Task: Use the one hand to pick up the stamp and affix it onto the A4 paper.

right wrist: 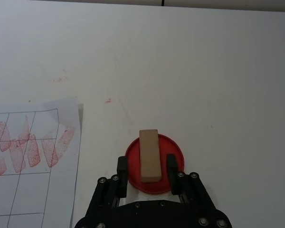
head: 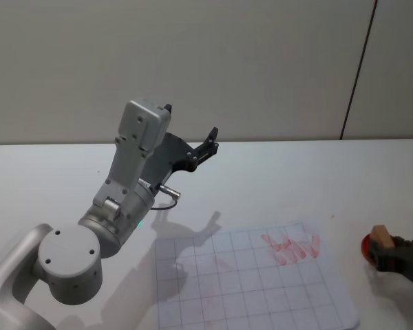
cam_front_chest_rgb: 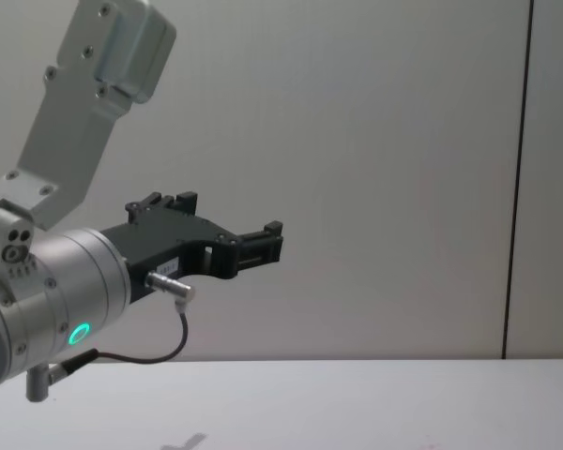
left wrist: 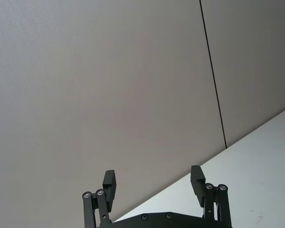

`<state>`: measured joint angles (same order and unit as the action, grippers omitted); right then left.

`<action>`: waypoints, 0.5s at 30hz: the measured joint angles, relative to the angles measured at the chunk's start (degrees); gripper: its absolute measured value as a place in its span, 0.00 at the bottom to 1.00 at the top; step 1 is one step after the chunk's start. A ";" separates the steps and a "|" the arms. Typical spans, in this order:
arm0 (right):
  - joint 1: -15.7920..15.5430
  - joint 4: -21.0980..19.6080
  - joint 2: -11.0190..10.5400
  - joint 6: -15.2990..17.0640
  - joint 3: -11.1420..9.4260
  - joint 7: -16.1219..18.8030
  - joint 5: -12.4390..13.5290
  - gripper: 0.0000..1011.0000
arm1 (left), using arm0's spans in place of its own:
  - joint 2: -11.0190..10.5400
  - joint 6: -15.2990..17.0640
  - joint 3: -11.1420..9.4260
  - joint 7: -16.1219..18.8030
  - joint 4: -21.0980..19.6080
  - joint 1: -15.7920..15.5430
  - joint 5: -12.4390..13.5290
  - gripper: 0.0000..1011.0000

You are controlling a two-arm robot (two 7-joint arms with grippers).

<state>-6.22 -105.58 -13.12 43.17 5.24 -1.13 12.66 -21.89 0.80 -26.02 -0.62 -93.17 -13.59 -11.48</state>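
At the right edge of the head view, low in the frame, the right gripper sits just above the white table with the small light-brown wooden block stamp between its black fingers. In the right wrist view the stamp stands over a round red ink pad, lower centre of the frame, and the fingers stand open on its two sides, not pinching it. The white gridded A4 paper with red stamp marks lies lower centre, left of the pad and apart from it. The left gripper is raised in the upper middle of the head view, its jaws spread wide and holding nothing
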 joint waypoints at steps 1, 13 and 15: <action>-0.07 0.02 0.02 0.00 -0.05 0.03 0.01 0.50 | 0.00 0.00 0.00 0.00 0.00 0.00 0.00 0.99; -1.24 -1.03 -0.09 -2.66 -0.35 0.64 -0.87 0.86 | 0.00 0.00 0.00 0.00 0.00 0.00 0.00 0.99; -1.40 -1.38 -0.17 -3.26 -0.36 0.72 -1.21 0.90 | 0.00 0.00 0.00 0.00 0.00 0.00 0.00 0.99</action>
<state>-7.62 -106.96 -13.30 39.91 4.88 -0.40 11.45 -21.89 0.80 -26.02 -0.62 -93.17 -13.59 -11.48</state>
